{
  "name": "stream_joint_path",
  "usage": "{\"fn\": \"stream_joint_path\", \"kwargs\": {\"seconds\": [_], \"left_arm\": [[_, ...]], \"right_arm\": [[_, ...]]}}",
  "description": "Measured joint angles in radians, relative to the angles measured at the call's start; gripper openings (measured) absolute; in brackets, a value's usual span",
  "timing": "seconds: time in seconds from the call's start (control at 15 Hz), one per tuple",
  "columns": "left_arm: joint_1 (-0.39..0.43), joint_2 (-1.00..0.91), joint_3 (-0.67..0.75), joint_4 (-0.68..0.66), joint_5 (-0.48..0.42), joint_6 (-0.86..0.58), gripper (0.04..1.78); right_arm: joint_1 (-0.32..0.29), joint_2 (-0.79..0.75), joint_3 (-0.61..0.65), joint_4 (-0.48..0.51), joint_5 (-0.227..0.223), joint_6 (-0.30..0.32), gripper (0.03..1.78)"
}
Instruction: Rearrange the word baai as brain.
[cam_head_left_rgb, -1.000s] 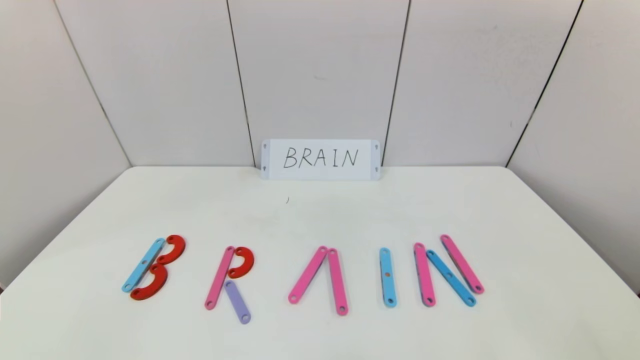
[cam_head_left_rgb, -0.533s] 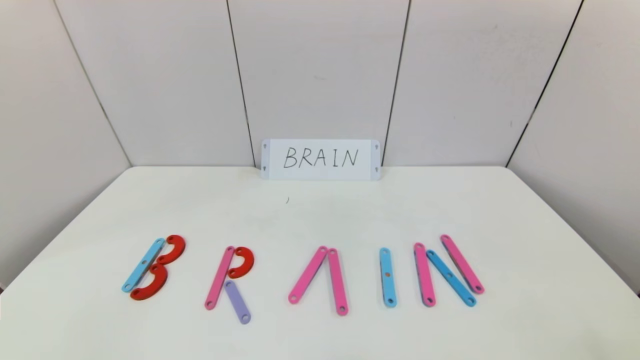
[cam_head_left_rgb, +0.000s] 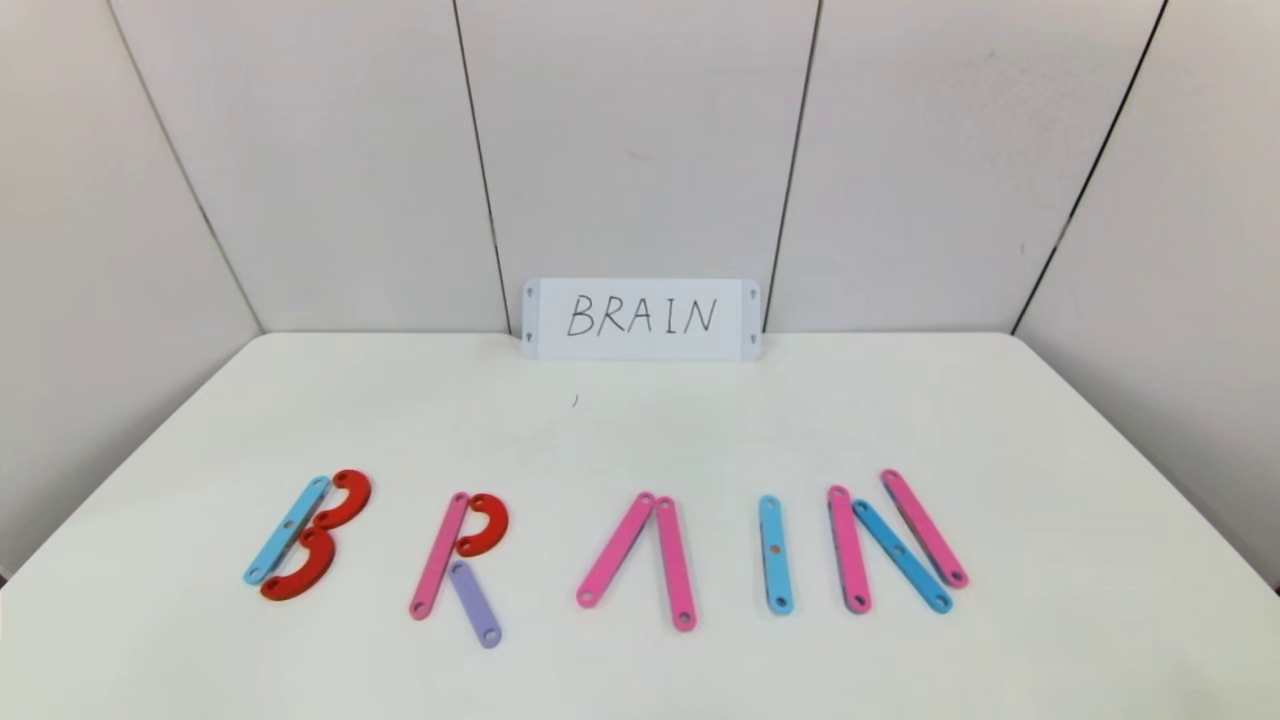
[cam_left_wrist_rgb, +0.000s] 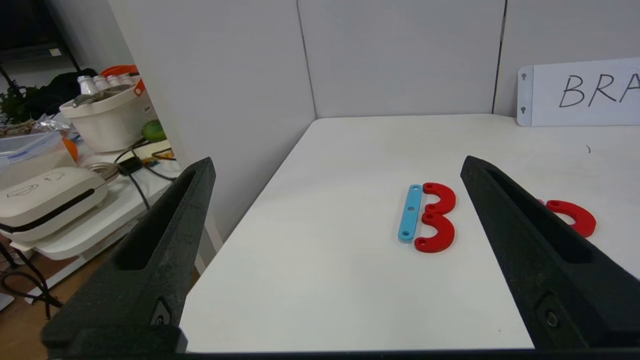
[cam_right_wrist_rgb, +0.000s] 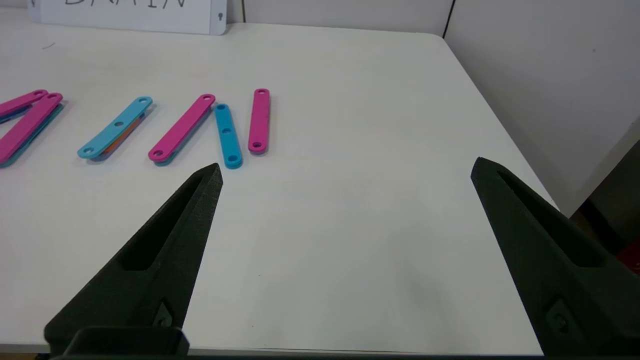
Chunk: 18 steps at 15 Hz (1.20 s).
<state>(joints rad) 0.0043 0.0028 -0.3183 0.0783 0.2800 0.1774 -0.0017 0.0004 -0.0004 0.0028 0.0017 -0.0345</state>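
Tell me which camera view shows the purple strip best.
The head view: the purple strip lies fully visible as the slanted leg of the R, below the red curve. The left wrist view shows only that curve beyond its finger; the right wrist view misses the strip entirely.

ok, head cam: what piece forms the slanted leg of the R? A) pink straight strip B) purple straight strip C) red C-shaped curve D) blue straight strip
B: the purple flat holed plastic strip slants down from below the red C-shaped plastic curve, beside the pink flat holed plastic strip that forms the R's stem.
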Motion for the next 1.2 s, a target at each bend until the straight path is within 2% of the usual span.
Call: {"fn": "stream_joint_path", "kwargs": {"seconds": [0.13,0.47,0.53,0.93,1.13,1.2], "left_arm": [[0.0,0.0,0.034,-0.059,-0.013,-0.003,1.73],[-0.001,0.0,0.279,-0.391,-0.097,0.089,1.73],[-0.002,0.0,0.297,-0.424,-0.125,0.092,1.73],[-0.003,-0.001,0.318,-0.245,-0.286,-0.005,1.73],[-0.003,-0.001,0.319,-0.083,-0.312,-0.039,1.73],[-0.003,-0.001,0.318,-0.077,-0.311,-0.058,1.73]], "right_arm": [[0.0,0.0,0.0,-0.001,0.0,0.005,1.74],[0.0,0.0,0.0,-0.001,0.0,0.005,1.74],[0.0,0.0,0.0,-0.001,-0.001,0.005,1.74],[0.0,0.0,0.0,-0.001,0.0,0.005,1.74],[0.0,0.0,0.0,-0.001,0.0,0.004,1.74],[0.0,0.0,0.0,-0.001,-0.001,0.005,1.74]]}}
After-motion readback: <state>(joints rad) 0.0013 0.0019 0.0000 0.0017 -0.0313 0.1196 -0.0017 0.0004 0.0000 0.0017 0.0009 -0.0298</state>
